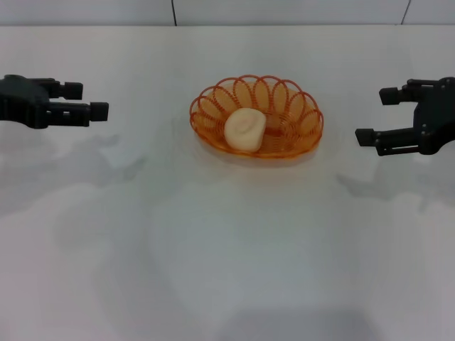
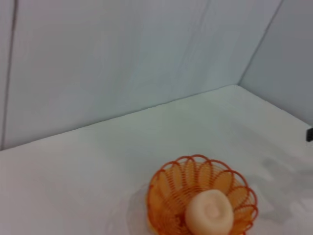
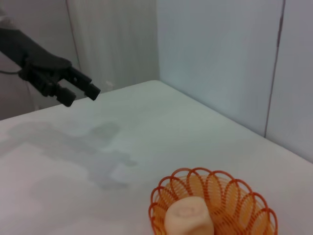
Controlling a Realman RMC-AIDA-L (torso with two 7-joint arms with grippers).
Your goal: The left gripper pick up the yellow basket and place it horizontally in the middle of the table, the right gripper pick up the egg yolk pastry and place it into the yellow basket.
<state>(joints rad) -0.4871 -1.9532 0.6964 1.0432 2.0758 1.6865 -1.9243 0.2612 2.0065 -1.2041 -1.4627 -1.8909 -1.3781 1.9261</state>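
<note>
Tabletop, plain white, carries our oval orange-yellow wire basket at its middle, with the small cream-yellow swirled pastry resting inside. Our black left gripper hovers well to one side, fingers widely parted; our black right gripper hovers opposite, fingers spread wide, both empty.

White table w/ yellow basket directly on it, approx. mid-table.
</note>
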